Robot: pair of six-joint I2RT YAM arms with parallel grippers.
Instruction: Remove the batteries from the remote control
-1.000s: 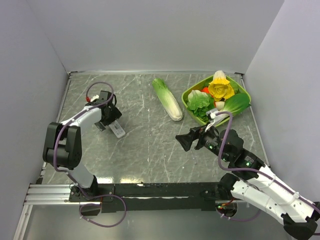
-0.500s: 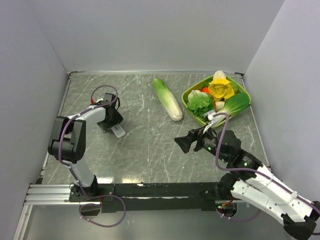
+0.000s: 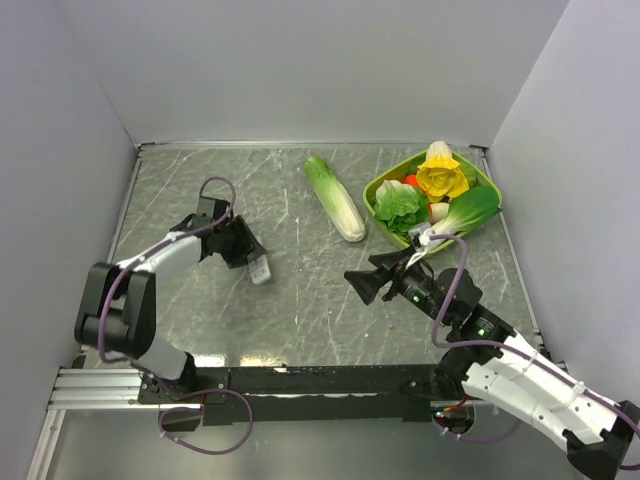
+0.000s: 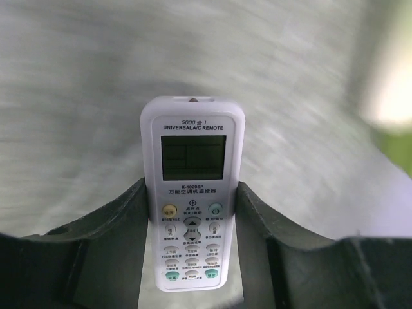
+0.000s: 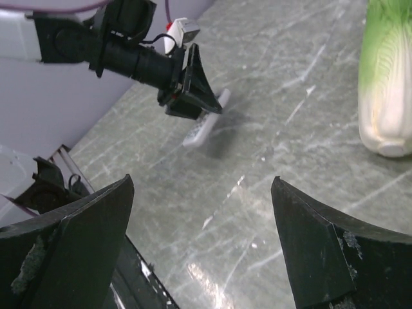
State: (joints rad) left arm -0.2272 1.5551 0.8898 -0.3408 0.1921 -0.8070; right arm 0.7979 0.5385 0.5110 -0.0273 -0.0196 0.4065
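1. Where the left fingers (image 4: 116, 238) press against both long sides of the remote (image 4: 192, 193), they grip it, with the keypad facing the wrist camera.
2. The remote juts out beyond them, over the left half of the worktop (image 3: 300, 310).
3. The right fingers (image 5: 71, 238) gape wide, holding nothing, near the cabbage (image 3: 335, 198).

In the left wrist view the table (image 4: 77, 77) behind the remote control (image 4: 192, 161) is a blur, and we cannot name the pale-green smear at the right edge. We see only the button face of the remote control; its back is turned away. From above, the left gripper (image 3: 252, 258) covers part of it. In the right wrist view the cabbage (image 5: 385, 84) runs off the top edge.
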